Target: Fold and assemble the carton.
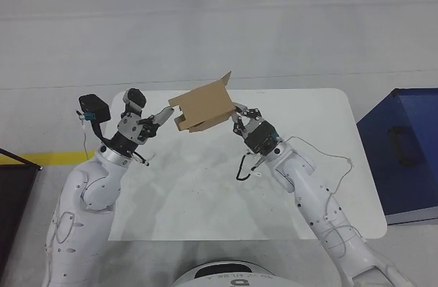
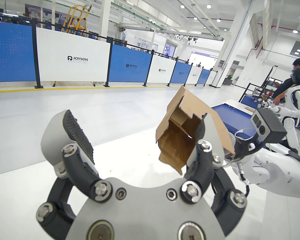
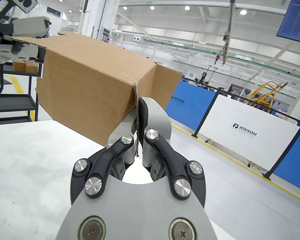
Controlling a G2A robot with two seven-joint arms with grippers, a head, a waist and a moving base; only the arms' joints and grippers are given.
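Observation:
A brown cardboard carton (image 1: 203,107) hangs tilted above the far part of the white table (image 1: 204,208), one end open and its flaps loose. My right gripper (image 1: 237,116) is shut on a thin wall edge at the carton's right end; in the right wrist view that gripper (image 3: 138,112) pinches the cardboard edge of the carton (image 3: 90,88). My left gripper (image 1: 153,107) stands wide open at the carton's left end. In the left wrist view one of its fingers (image 2: 205,132) rests against the open end of the carton (image 2: 180,136), while the other finger (image 2: 75,133) is far apart from it.
A blue bin (image 1: 408,154) stands off the table's right side. A dark rack (image 1: 7,179) sits at the left, by a yellow floor line. A black cable loop (image 1: 245,171) hangs under the right wrist. The near half of the table is bare.

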